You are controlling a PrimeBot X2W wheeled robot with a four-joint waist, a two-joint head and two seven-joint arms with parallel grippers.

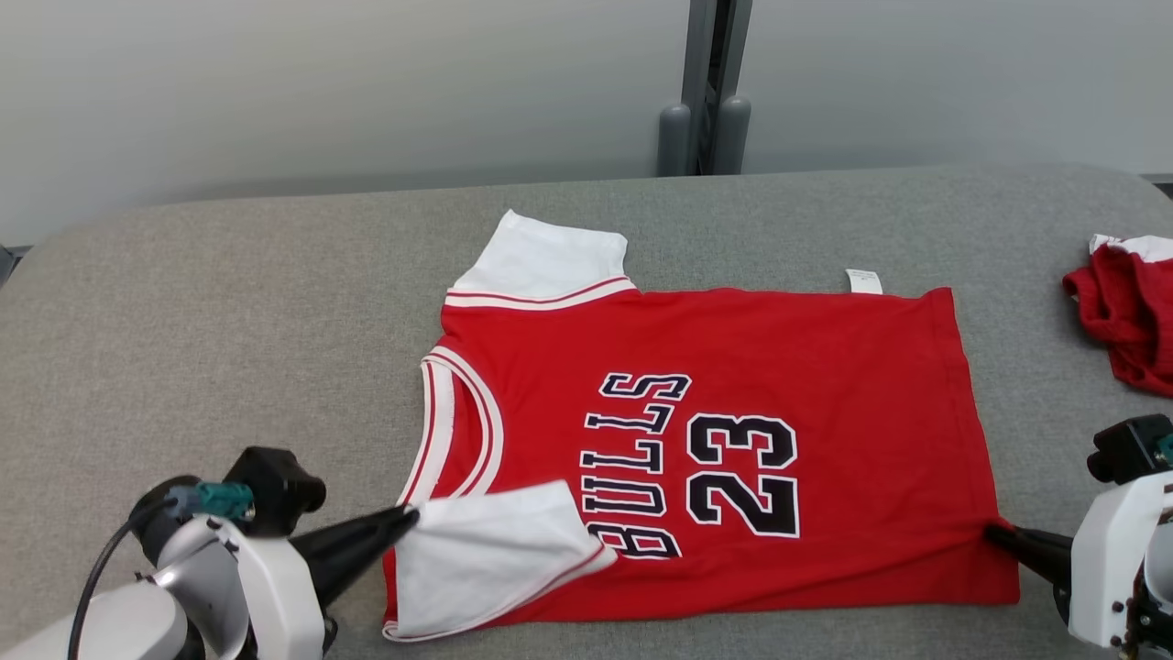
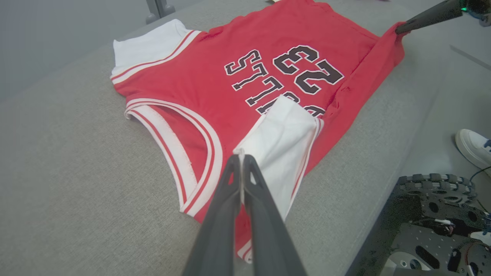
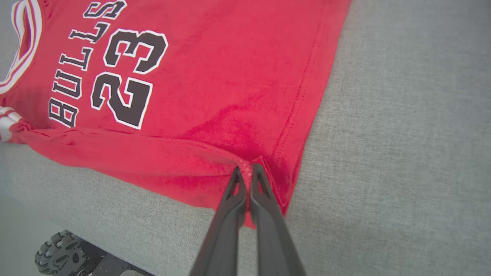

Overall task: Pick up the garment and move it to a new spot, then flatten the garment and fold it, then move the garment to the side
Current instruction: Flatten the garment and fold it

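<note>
The garment [image 1: 733,367] is a red jersey with white sleeves and black "BULLS 23" lettering, spread on the grey padded table [image 1: 229,321]. My left gripper [image 1: 410,519] is shut on the near white sleeve [image 1: 486,550], pinching its corner [image 2: 239,155] and holding it folded over the jersey's chest. My right gripper [image 1: 992,532] is shut on the near hem corner of the garment [image 3: 215,96]; its fingertips [image 3: 247,170] pinch a raised ridge of red cloth. In the left wrist view the right gripper [image 2: 399,30] holds that corner lifted off the table.
A second crumpled red and white cloth [image 1: 1123,312] lies at the table's right edge. A grey post [image 1: 706,110] stands behind the table. The robot's wheeled base [image 2: 433,214] and a person's white shoe [image 2: 473,147] are on the floor beside the near edge.
</note>
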